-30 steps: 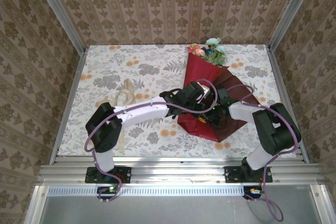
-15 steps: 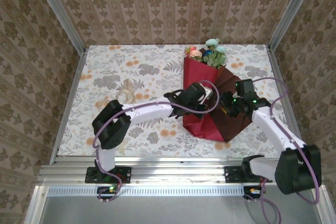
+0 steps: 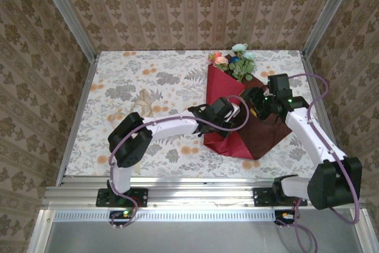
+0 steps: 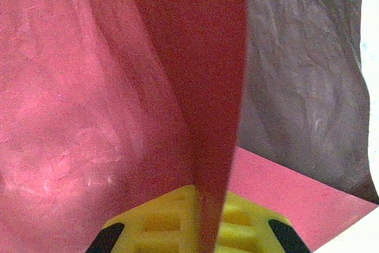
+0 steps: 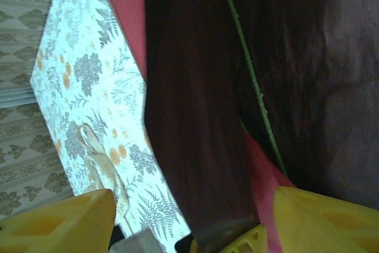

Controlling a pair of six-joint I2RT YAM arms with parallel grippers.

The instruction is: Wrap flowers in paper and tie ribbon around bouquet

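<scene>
The paper (image 3: 222, 90) lies at the table's right, a red flap folded over its maroon face (image 3: 269, 131). The flowers (image 3: 232, 61) stick out at its far end. One green stem (image 5: 254, 81) lies on the maroon face (image 5: 195, 87). My left gripper (image 3: 238, 118) is shut on an upright fold of the paper (image 4: 216, 87), pinched between its yellow fingers (image 4: 160, 223). My right gripper (image 3: 256, 103) hovers open just right of it, with its fingers (image 5: 325, 217) spread wide over the fold. The ribbon (image 3: 144, 102) lies bunched on the cloth to the left.
A floral tablecloth (image 3: 148, 75) covers the table, which is walled by patterned panels and metal rails (image 3: 80, 105). The ribbon (image 5: 100, 158) lies on the cloth beyond the paper's left edge. The left arm (image 3: 166, 127) stretches across the table's middle.
My right gripper has opened, let go of the paper and swung out to the right and farther back. The left gripper stays shut on the fold, and the bouquet has shifted slightly.
</scene>
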